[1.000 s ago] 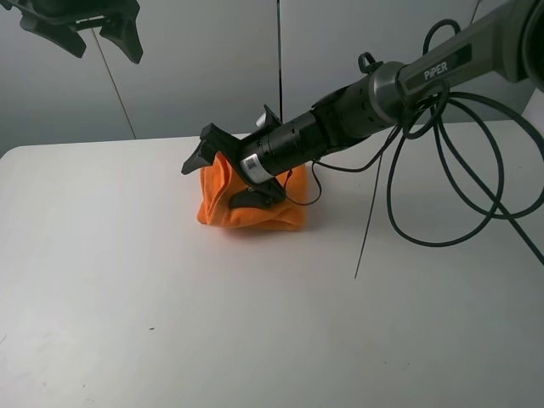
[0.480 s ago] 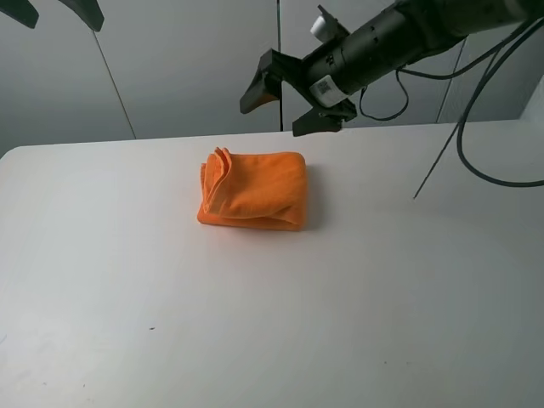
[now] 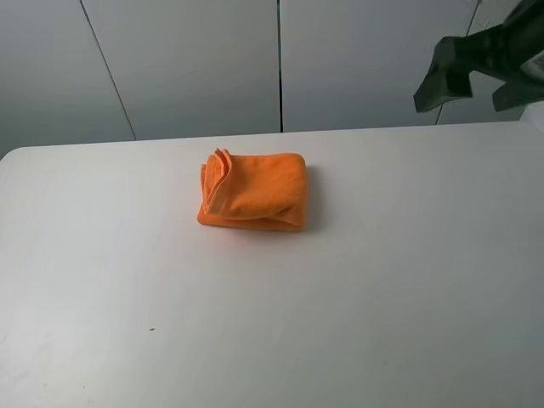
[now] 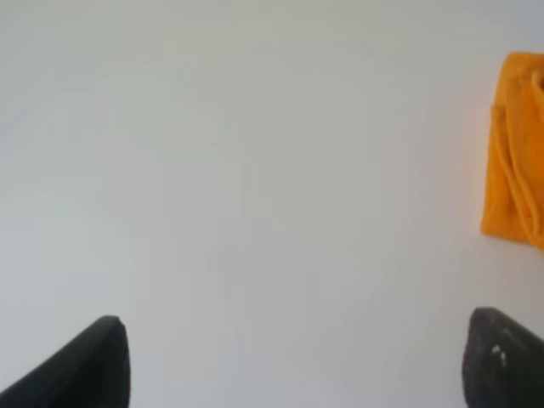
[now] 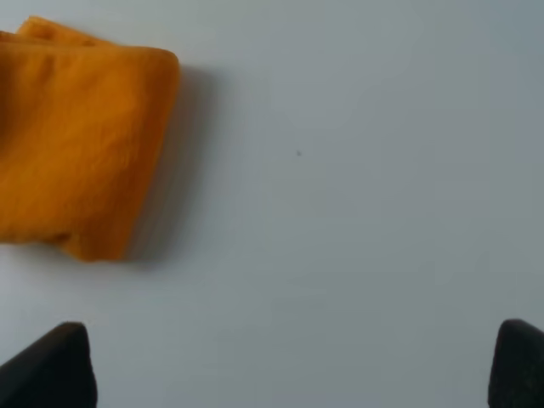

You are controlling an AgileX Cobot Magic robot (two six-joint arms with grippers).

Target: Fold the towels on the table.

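Exterior high view shows the orange towel [image 3: 253, 190] folded in a small bundle on the white table [image 3: 127, 280], with the right gripper wide open, holding nothing, so loose layers could flop open if bumped.

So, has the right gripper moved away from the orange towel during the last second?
Yes. The right gripper was over the towel; it has risen and pulled back to the upper right of the high view, open. The towel stays put.
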